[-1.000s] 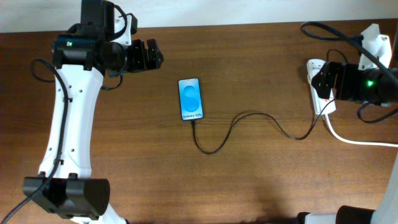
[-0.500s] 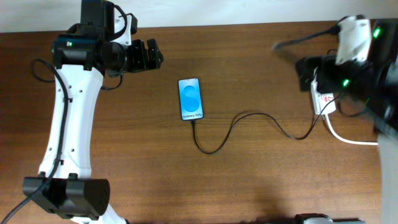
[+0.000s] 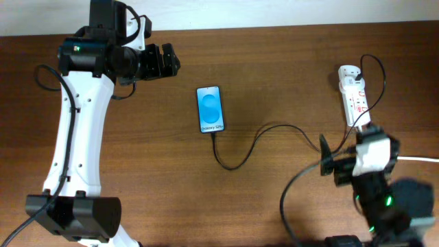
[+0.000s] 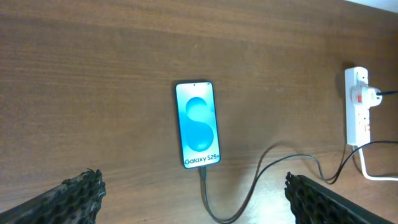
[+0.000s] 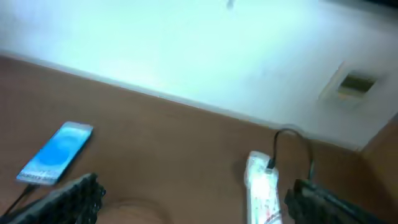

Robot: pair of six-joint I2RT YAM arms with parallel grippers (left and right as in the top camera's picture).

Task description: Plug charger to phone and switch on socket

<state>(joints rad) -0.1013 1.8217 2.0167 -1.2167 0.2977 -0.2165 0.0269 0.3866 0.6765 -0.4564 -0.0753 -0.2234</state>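
Right gripper (image 3: 329, 159) has pulled away from the socket (image 3: 354, 96). A second ago it sat over the strip at 3 o'clock on the table (image 3: 158, 192); now it hangs at about 3 to 4 o'clock, with its jaws spread wide and nothing between them. The strip is therefore uncovered in the overhead view, lying at 2 to 3 o'clock with its red-marked switches showing. The pictures are too small to tell whether a switch has been flipped.

The phone (image 3: 210, 109) lies flat near the centre, a little toward 12 o'clock, with its blue screen lit and in the same spot as before. The charger (image 3: 274, 127) meets the phone's bottom edge and looks plugged in there. From that point it loops toward 6 o'clock, then snakes across to 3 o'clock and up to the strip. With the cable seated and the arm backing off, the task looks close to finished. The switch is the one thing left unconfirmed.

Left gripper (image 3: 168, 62) has stayed parked at 10 to 11 o'clock, released and empty, well apart from the phone.

The charger's slack passes just beside the right gripper at 4 o'clock, and the white mains cord (image 3: 418, 159) runs off at 3 to 4 o'clock. Either could snag on a careless retreat.
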